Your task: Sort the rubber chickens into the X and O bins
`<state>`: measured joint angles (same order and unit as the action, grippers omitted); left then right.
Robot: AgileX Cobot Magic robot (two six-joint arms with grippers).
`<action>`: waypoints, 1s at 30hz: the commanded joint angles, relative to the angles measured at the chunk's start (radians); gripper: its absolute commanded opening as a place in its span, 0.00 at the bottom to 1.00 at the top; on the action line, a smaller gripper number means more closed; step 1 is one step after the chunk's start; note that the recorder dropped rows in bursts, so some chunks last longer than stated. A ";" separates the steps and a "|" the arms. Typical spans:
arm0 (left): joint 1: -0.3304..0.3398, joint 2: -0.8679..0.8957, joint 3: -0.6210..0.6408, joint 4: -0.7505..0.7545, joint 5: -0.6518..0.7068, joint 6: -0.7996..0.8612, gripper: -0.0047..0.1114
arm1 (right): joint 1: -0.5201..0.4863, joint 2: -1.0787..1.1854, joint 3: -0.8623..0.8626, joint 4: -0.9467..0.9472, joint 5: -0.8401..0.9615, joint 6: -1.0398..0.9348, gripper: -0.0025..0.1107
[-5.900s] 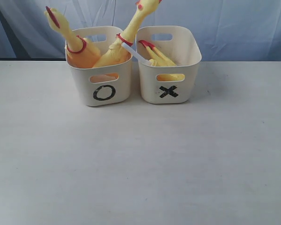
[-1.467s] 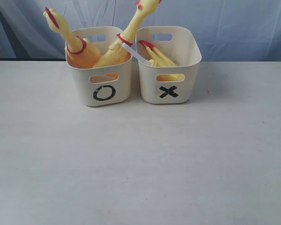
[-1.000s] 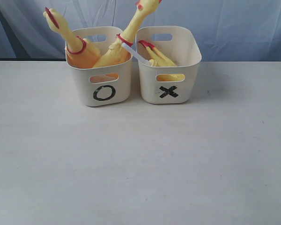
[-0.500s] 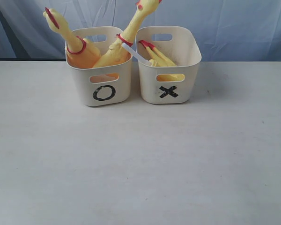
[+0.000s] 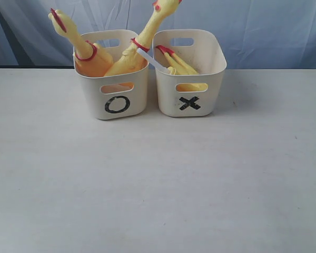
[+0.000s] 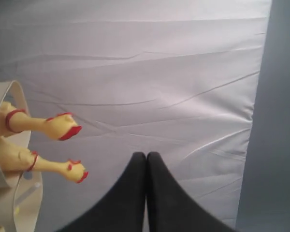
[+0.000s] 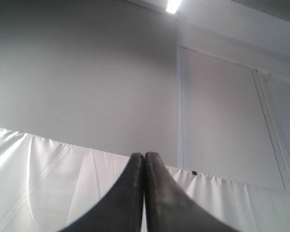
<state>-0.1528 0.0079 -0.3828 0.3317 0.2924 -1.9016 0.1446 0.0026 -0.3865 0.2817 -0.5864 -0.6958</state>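
Two cream bins stand side by side at the back of the table. The O bin (image 5: 115,84) holds two rubber chickens: one (image 5: 81,50) leans left, the other (image 5: 142,45) leans right with its head over the X bin's rim. The X bin (image 5: 200,87) holds a third chicken (image 5: 180,66), feet showing. Neither gripper shows in the exterior view. My left gripper (image 6: 146,157) is shut and empty, facing the backdrop, with two chicken heads (image 6: 63,128) off to its side. My right gripper (image 7: 144,157) is shut and empty, pointing at a wall.
A white strip (image 5: 152,59) lies across the rims between the bins. The pale table (image 5: 158,179) stretches in front of the bins. A blue-white curtain (image 5: 263,26) hangs behind them.
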 commanded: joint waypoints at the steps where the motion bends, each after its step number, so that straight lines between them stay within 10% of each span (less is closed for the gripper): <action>1: -0.003 -0.008 0.106 -0.157 -0.115 0.002 0.04 | -0.005 -0.003 0.111 -0.094 0.009 -0.001 0.02; 30: 0.056 -0.008 0.383 -0.155 -0.061 0.002 0.04 | -0.005 -0.003 0.387 -0.381 0.572 -0.001 0.02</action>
<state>-0.0996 0.0044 -0.0060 0.1786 0.2069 -1.9016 0.1446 0.0061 -0.0084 -0.0944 -0.0741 -0.6958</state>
